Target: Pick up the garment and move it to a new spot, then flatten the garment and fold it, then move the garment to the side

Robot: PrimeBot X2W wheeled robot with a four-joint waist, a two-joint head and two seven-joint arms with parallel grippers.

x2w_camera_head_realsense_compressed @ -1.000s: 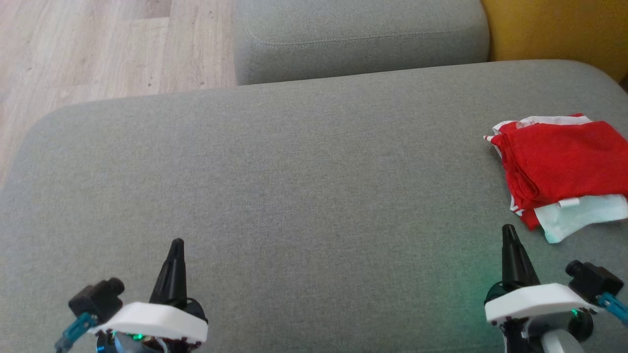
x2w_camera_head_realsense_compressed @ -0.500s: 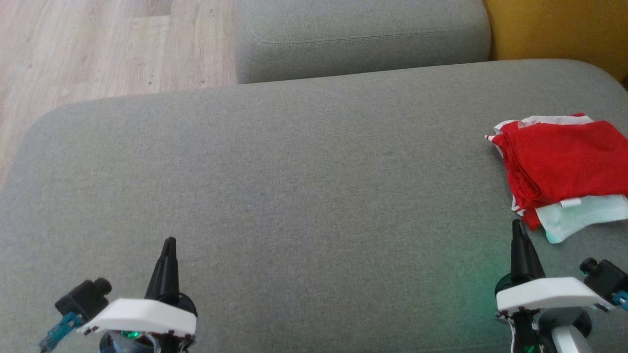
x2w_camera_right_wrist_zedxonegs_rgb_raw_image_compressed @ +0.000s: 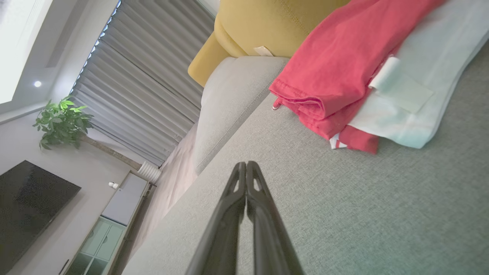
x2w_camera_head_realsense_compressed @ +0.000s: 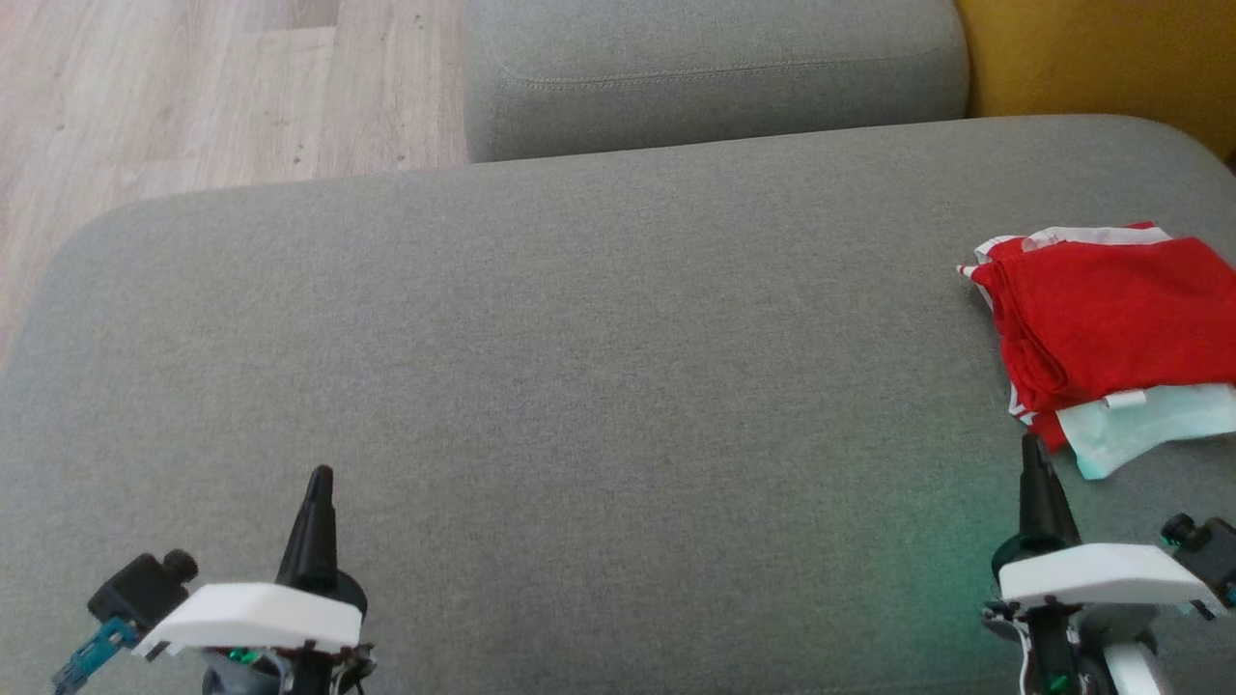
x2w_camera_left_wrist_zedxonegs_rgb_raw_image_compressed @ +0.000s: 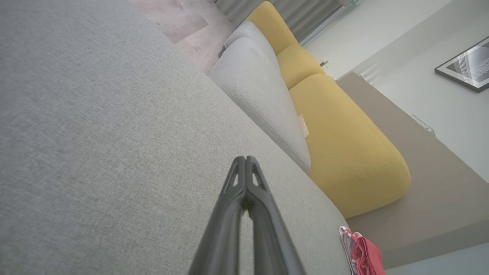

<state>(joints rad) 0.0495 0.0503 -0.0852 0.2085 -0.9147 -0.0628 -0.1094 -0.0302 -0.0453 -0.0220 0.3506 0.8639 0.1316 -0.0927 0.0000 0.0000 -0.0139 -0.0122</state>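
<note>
The folded red garment point(x2w_camera_head_realsense_compressed: 1101, 309) is lying at the right edge of the grey cushion point(x2w_camera_head_realsense_compressed: 579, 338), a mint layer point(x2w_camera_head_realsense_compressed: 1149, 425) showing at its near side. The right gripper point(x2w_camera_head_realsense_compressed: 1031, 449) is hovering just beside its near edge, the left gripper point(x2w_camera_head_realsense_compressed: 320, 478) well apart at near left, both with fingers pressed together.

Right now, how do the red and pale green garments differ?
The red garment lies over the pale green garment, hiding part of it. The red garment has white-striped trim; the pale green one a white tab. Both lie folded on the grey sofa.
</note>
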